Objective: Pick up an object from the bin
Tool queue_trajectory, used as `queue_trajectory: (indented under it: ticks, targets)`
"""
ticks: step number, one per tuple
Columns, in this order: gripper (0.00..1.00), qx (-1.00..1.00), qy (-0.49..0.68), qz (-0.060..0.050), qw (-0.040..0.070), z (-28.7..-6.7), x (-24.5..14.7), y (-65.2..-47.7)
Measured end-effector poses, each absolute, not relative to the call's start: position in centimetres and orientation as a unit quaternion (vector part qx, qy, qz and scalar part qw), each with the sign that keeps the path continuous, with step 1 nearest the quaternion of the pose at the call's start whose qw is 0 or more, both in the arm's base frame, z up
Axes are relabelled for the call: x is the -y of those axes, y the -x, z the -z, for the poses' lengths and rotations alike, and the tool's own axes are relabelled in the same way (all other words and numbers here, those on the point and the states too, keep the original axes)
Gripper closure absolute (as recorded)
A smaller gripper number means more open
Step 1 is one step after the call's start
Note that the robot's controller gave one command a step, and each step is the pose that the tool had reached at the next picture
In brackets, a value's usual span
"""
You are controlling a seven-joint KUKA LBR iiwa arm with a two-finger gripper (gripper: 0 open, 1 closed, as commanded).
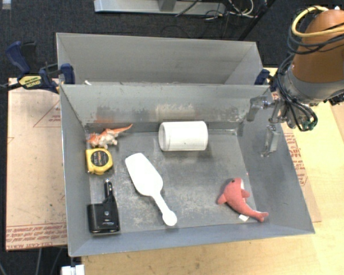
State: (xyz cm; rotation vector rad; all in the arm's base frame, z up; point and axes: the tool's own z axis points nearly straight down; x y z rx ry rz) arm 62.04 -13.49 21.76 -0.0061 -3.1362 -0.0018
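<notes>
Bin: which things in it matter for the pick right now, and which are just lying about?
In the job: claw, over the right side of the bin; nearest to it, pink toy fish and white cylinder.
Lying about: white paddle, yellow tape measure, orange toy dinosaur, black device, all further left.

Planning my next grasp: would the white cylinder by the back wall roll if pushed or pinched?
Probably. The white cylinder lies on its side, so a push toward the front would likely roll it. The back wall close behind should stop it that way. Its smooth, plain surface may be slippery to pinch.
</notes>
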Motion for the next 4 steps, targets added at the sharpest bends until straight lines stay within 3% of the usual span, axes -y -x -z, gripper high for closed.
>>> queue_trajectory:
  ticks: [2, 3, 4]
  targets:
    - [0.0, 1.0, -0.025, 0.0, 0.0, -22.9, 13.3, -62.3]
    - [0.0, 0.998, -0.061, 0.0, -0.002, -18.6, 8.4, -61.9]
    - [0.0, 0.995, -0.101, 0.004, 0.001, -15.5, 6.6, -61.0]
